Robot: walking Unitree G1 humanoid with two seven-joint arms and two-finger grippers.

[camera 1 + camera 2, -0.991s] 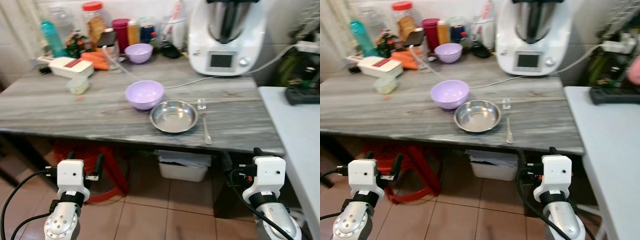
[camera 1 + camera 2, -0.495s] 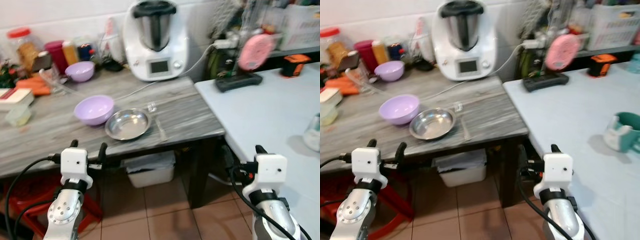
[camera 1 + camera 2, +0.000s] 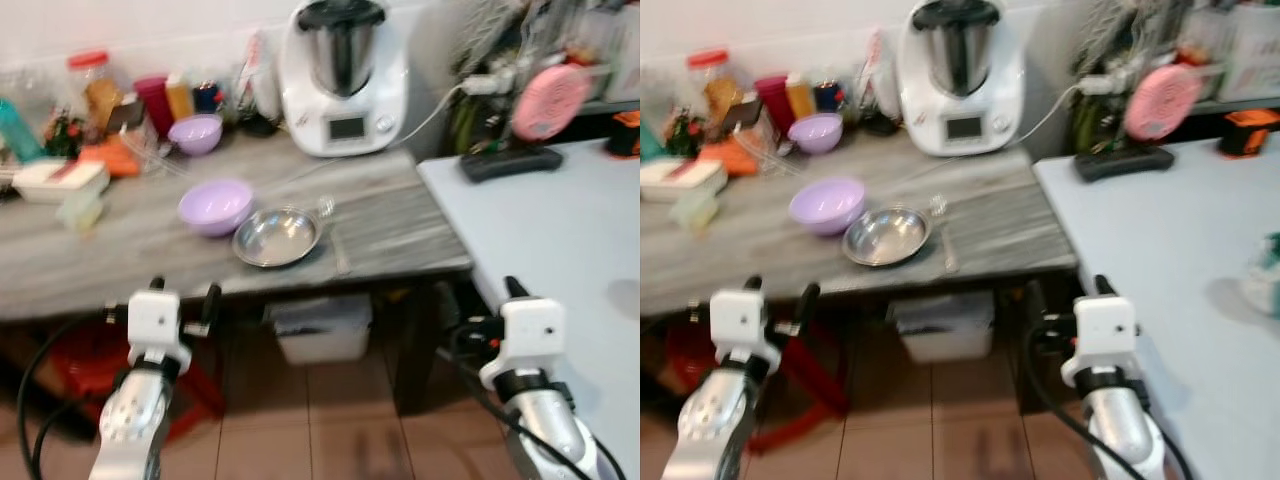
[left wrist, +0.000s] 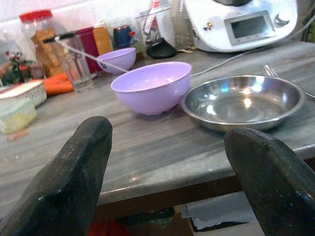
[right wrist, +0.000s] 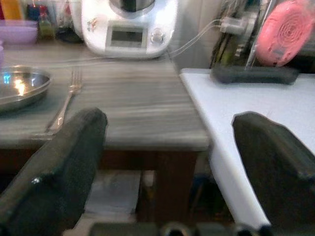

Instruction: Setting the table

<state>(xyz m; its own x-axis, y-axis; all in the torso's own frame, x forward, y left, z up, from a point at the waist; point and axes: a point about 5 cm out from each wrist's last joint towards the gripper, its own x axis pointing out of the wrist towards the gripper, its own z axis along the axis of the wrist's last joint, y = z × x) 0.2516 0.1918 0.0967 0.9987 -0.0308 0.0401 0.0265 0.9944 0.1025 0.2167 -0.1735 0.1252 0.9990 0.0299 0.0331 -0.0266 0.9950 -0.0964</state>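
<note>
Stretching across the head views is a grey wood-grain counter [image 3: 130, 245], and butted against its right end is a pale blue-grey table [image 3: 560, 230], much of whose near surface is seen bare. Against the wall a white kitchen machine [image 3: 345, 80] with a small screen is stood; no brand or lettering can be read on it, the picture being blurred. A grey cable [image 4: 231, 53] is run from it across the counter. Bottles and jars are crowded along the back left, a red-lidded jar [image 3: 95, 85] among them.

Near the counter's front edge a lavender bowl [image 4: 151, 86] is set upright, and just beside it on the right a shallow steel dish [image 4: 243, 101], mouth up. A second lavender bowl [image 3: 195, 133] is seen further back. Right of the dish a fork [image 5: 66, 101] is laid flat, its long axis running front to back, tines toward the wall, handle toward the front edge. Bare counter is left between fork and the right-hand end.

In front of the counter's edge, over tiled floor, both grippers are held a little above the height of the counter top. The left gripper [image 4: 172, 162] is spread wide and empty, aimed at the bowl and dish. The right gripper [image 5: 170, 162] is likewise spread wide, empty, faced toward the counter's right corner.
</note>
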